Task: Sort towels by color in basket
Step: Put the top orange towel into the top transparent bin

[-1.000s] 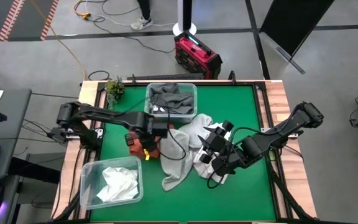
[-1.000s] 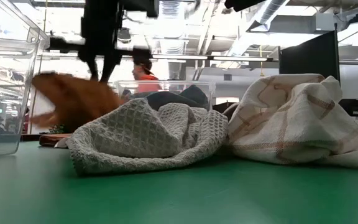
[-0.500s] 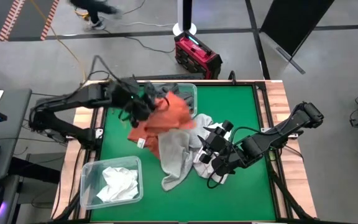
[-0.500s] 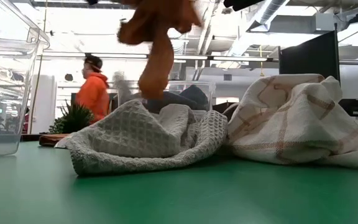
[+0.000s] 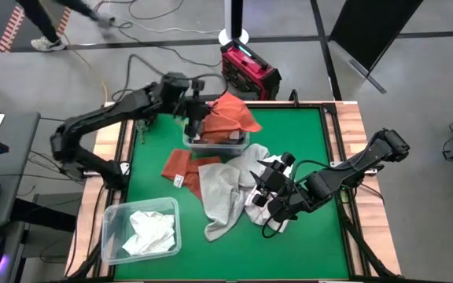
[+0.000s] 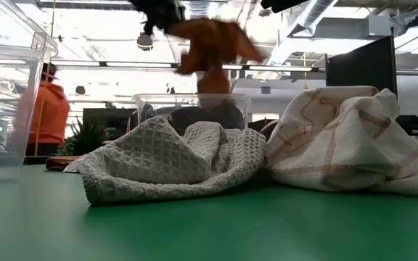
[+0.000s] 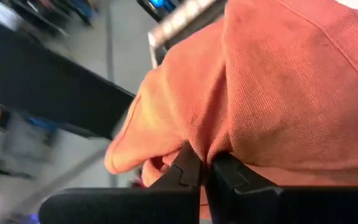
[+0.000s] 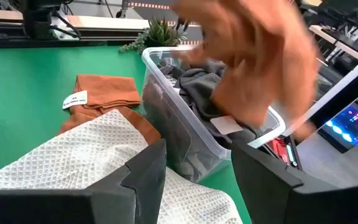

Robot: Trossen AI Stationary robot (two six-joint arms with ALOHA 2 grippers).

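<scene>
One woven rust towel (image 5: 230,114) hangs crumpled from your left gripper (image 5: 197,118), pinched tight; your right gripper (image 5: 267,196) gapes over waffle-textured cloth (image 5: 222,192).

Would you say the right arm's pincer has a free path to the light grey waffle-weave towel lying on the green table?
Probably yes: the right pincer is open, empty and beside the light grey waffle-weave towel, with nothing between them.

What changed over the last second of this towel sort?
The left claw, shut on a rust towel, lifted it off the pile and swung it over the clear bin of dark towels. The right claw, second rust towel and waffle towel stayed put.
</scene>
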